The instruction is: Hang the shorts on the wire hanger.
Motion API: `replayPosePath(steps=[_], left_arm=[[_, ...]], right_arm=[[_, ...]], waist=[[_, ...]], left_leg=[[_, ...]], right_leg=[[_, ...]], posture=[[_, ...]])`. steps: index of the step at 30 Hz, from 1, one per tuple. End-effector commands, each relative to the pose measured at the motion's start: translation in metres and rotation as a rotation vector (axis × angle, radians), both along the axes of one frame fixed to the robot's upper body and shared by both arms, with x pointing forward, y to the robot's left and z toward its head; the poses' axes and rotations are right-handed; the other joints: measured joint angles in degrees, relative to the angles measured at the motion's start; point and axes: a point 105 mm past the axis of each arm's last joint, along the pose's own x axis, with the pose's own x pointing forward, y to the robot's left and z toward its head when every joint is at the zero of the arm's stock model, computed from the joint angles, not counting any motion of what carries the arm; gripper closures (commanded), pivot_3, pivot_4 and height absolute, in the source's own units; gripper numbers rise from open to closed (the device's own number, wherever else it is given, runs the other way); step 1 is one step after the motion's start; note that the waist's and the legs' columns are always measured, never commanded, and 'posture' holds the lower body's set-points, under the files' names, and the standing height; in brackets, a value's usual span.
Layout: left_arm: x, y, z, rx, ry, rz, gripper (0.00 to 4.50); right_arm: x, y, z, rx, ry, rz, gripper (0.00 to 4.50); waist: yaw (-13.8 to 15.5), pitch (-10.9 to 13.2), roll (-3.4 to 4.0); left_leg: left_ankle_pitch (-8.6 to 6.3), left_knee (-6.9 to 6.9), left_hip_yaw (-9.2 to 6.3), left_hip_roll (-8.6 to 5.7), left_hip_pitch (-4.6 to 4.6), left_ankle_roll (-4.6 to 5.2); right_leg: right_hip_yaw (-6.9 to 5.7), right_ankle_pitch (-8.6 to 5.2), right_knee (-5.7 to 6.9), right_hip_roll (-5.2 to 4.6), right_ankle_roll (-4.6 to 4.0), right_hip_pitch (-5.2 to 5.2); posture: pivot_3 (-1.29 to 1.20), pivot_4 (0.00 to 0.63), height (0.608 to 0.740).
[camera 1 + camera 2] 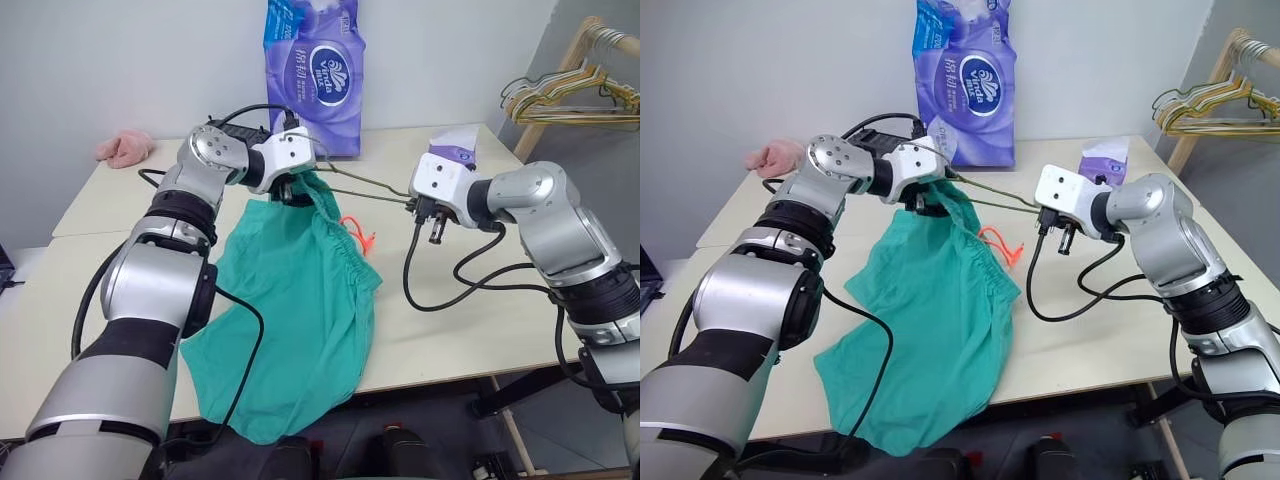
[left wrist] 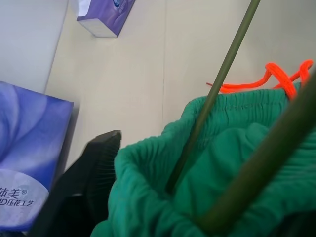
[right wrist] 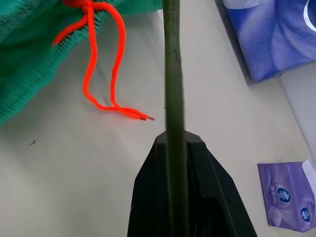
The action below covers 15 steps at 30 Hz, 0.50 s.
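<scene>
The teal-green shorts (image 1: 300, 300) lie spread over the table, their lower end hanging past the front edge. An orange drawstring (image 1: 360, 232) trails from the gathered waistband. The thin olive-grey wire hanger (image 1: 370, 190) is held above the table, and its far end runs inside the raised waistband (image 2: 212, 128). My left gripper (image 1: 293, 192) is at that bunched waistband. One black finger (image 2: 84, 187) stands wide of the cloth, so the gripper is open with fabric between its jaws. My right gripper (image 1: 425, 212) is shut on the hanger's other end (image 3: 173, 123).
A tall purple tissue pack (image 1: 315, 70) stands at the table's back, with a small purple tissue box (image 1: 455, 150) to its right. A pink fluffy cloth (image 1: 125, 148) lies at the back left. A wooden rack with pale hangers (image 1: 575, 90) stands beyond the right edge of the table (image 1: 470, 330).
</scene>
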Motion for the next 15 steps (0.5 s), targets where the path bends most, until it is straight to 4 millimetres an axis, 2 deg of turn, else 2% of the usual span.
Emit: replayPosePath(steps=[1, 5, 8, 11, 15], left_arm=[[-0.001, -0.014, 0.017, 0.006, -0.064, -0.053, 0.03], [-0.004, -0.009, 0.005, 0.083, -0.021, -0.065, 0.03], [-0.004, -0.010, 0.004, 0.083, -0.021, -0.065, 0.03], [-0.003, -0.013, 0.008, 0.044, -0.022, -0.056, 0.60], [-0.004, -0.014, 0.008, 0.056, -0.010, -0.069, 1.82]], right_arm=[[-0.007, 0.017, 0.026, 0.031, -0.089, 0.079, 4.50], [-0.007, 0.018, 0.027, 0.032, -0.093, 0.080, 4.50], [-0.007, 0.018, 0.028, 0.034, -0.097, 0.078, 4.50], [-0.007, 0.017, 0.029, 0.036, -0.099, 0.077, 4.50], [-0.007, 0.017, 0.029, 0.039, -0.099, 0.076, 4.50]], waist=[[0.00, 0.00, 0.00], [0.00, 0.00, 0.00], [0.00, 0.00, 0.00], [-0.01, 0.00, 0.00], [-0.01, 0.00, 0.00]], left_leg=[[0.00, 0.00, 0.00, 0.00, 0.00, 0.00], [0.00, 0.00, 0.01, -0.01, 0.00, 0.00], [0.00, 0.00, 0.01, -0.01, 0.00, 0.00], [0.00, 0.00, 0.00, -0.01, 0.00, 0.00], [0.00, 0.00, 0.01, -0.01, 0.00, 0.00]], right_leg=[[0.00, 0.00, 0.00, 0.00, 0.00, 0.00], [0.00, 0.00, 0.00, 0.00, 0.00, 0.00], [0.00, 0.00, 0.01, 0.00, 0.00, 0.00], [0.00, 0.00, 0.00, 0.00, 0.00, 0.00], [0.00, 0.00, 0.00, 0.00, 0.00, 0.00]], posture=[[0.06, 0.032, 0.740], [0.05, 0.031, 0.740], [0.05, 0.032, 0.740], [0.05, 0.034, 0.740], [0.05, 0.034, 0.740]])
